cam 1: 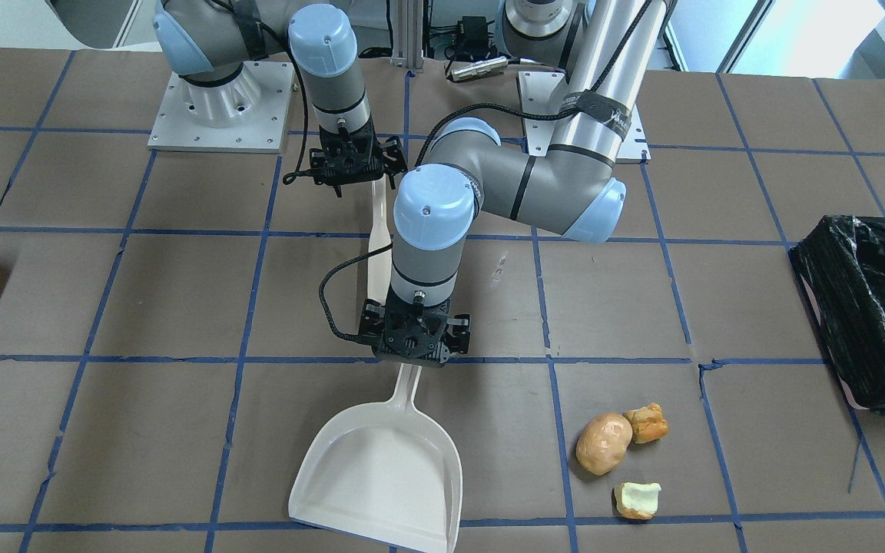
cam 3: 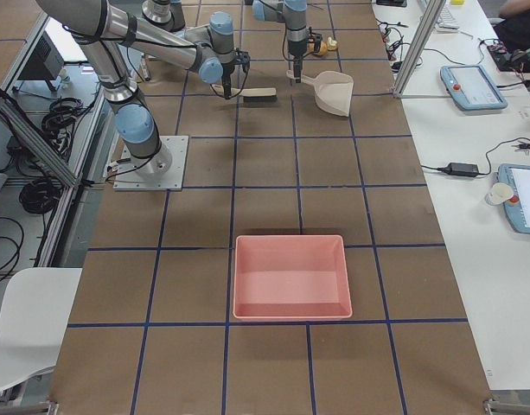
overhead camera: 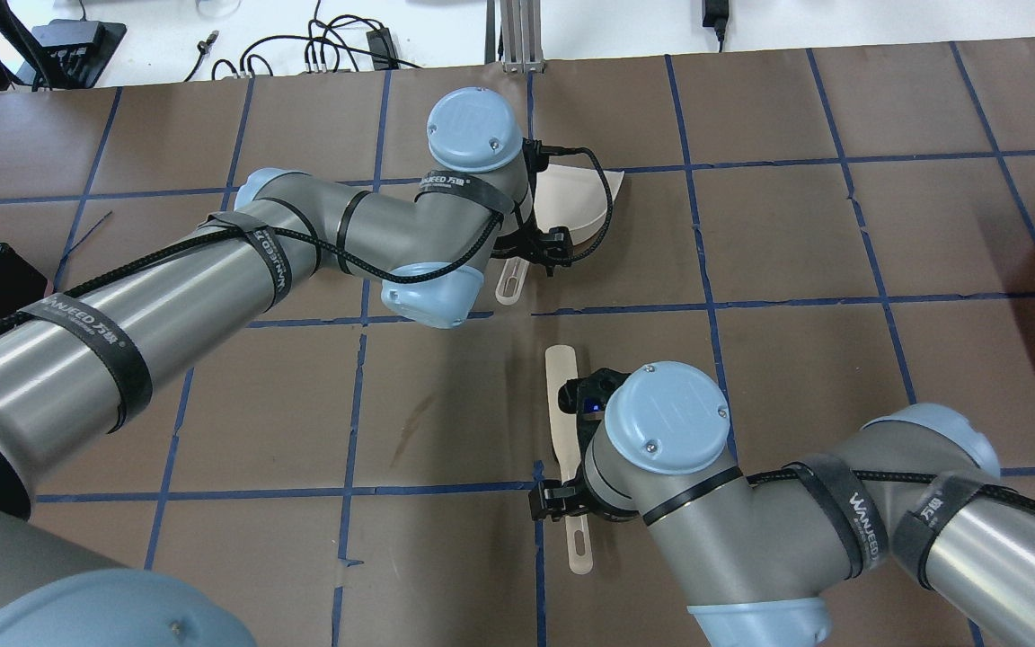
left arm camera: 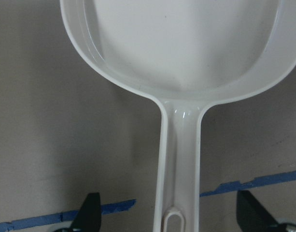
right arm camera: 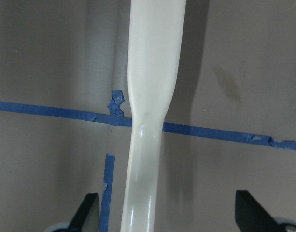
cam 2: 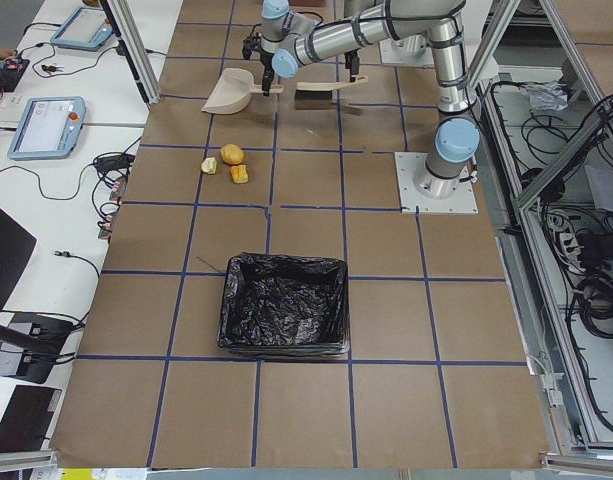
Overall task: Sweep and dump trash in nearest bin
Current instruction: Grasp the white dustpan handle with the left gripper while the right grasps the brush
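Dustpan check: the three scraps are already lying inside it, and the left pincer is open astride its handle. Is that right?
Not quite. The dustpan is empty. The tan lump, the orange chunk and the pale bitten piece lie on the table beside it, as the exterior front-facing view shows. The left pincer is indeed open astride its handle.
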You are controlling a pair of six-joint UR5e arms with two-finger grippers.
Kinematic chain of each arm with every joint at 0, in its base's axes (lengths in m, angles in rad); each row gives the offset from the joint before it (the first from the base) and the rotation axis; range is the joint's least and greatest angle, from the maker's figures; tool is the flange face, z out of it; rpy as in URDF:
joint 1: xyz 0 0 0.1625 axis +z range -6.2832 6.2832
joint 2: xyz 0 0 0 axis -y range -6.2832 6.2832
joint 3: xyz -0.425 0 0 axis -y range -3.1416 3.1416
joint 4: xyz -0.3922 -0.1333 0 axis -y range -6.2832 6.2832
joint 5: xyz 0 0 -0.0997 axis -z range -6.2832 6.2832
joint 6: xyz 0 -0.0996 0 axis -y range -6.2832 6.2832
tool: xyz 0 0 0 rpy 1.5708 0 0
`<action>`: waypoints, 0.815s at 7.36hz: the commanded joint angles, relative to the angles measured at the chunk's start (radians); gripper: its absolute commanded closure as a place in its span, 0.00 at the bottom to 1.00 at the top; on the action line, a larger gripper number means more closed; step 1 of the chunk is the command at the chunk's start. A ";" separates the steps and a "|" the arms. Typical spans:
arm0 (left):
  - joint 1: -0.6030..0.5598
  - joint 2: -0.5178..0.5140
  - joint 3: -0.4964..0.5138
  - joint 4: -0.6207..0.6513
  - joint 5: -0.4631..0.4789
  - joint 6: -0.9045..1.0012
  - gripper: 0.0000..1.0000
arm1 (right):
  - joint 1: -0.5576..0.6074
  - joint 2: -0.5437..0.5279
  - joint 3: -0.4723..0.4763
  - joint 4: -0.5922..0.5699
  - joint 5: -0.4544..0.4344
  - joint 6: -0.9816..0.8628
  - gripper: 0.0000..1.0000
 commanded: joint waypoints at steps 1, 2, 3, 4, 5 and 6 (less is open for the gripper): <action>-0.005 -0.001 -0.009 0.001 -0.002 0.003 0.11 | 0.048 0.010 0.008 -0.062 -0.001 0.031 0.01; -0.005 0.000 -0.009 0.001 -0.002 0.009 0.26 | 0.051 0.012 0.010 -0.079 -0.001 0.032 0.01; -0.005 0.000 -0.010 0.001 -0.001 0.010 0.33 | 0.051 0.012 0.010 -0.081 -0.001 0.032 0.01; -0.005 0.002 -0.010 0.001 -0.001 0.010 0.51 | 0.051 0.012 0.018 -0.081 -0.001 0.032 0.01; -0.005 0.000 -0.013 0.001 0.001 0.010 0.57 | 0.051 0.015 0.033 -0.083 -0.005 0.031 0.02; -0.005 -0.001 -0.012 0.000 0.004 0.009 0.62 | 0.051 0.015 0.035 -0.084 -0.010 0.031 0.02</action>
